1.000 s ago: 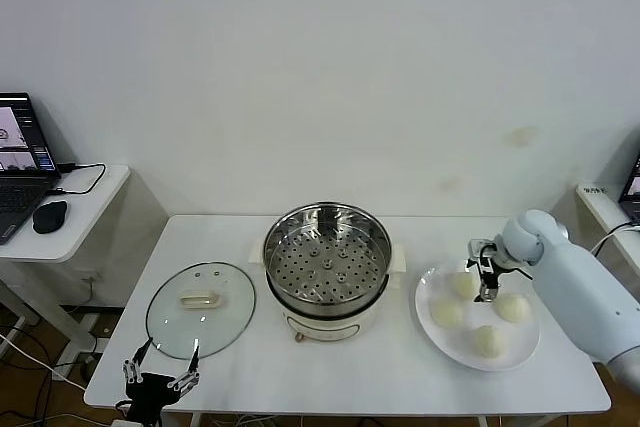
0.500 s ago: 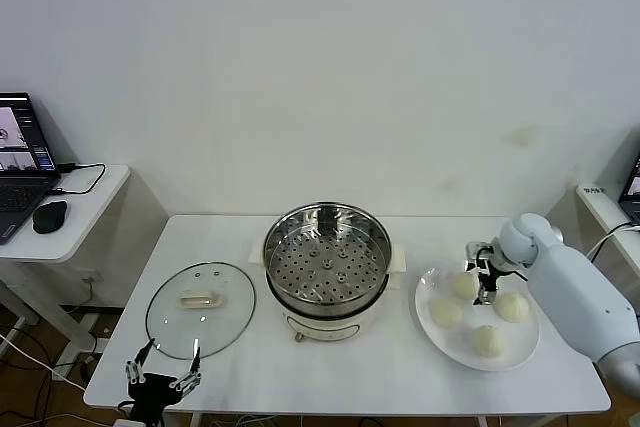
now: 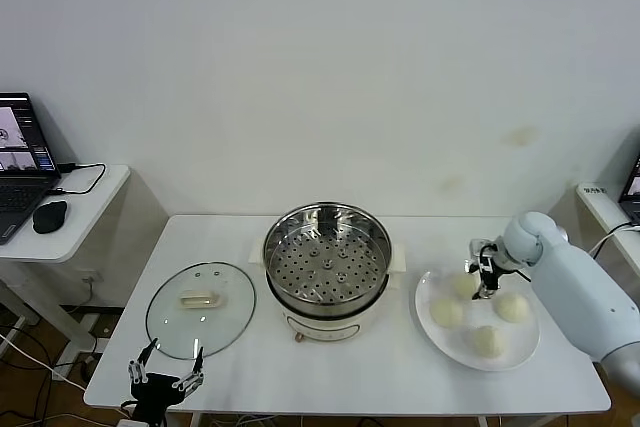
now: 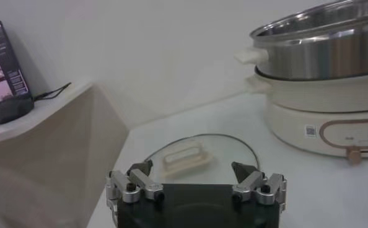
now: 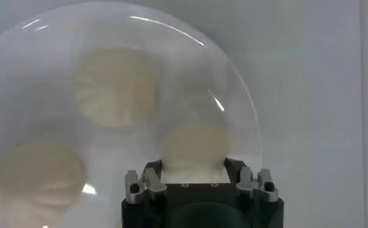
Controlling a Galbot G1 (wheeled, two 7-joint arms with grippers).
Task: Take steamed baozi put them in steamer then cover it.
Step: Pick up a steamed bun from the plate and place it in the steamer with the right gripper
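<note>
Several steamed baozi lie on a white plate [image 3: 525, 347] at the table's right. My right gripper [image 3: 486, 279] [image 5: 193, 164] is down on the far baozi [image 3: 463, 285] [image 5: 194, 142], shut on it with a finger against each side. Three more baozi [image 5: 114, 87] [image 5: 38, 176] lie nearer on the plate. The steamer [image 3: 300, 292] [image 4: 320, 56] stands mid-table, steel pot uncovered, perforated tray bare. The cover [image 3: 225, 317] [image 4: 187, 160], a glass lid, lies flat left of the steamer. My left gripper [image 3: 165, 379] [image 4: 192, 166] hangs open at the table's front-left edge, just short of the lid.
A side table [image 3: 85, 197] at the far left carries a laptop [image 3: 22, 162] and a mouse [image 3: 49, 216]. A white wall runs behind the table. Another laptop's edge [image 3: 632, 187] shows at the far right.
The right gripper's jaws have closed in around the far baozi on the plate. The left gripper has barely shifted at the table's front edge.
</note>
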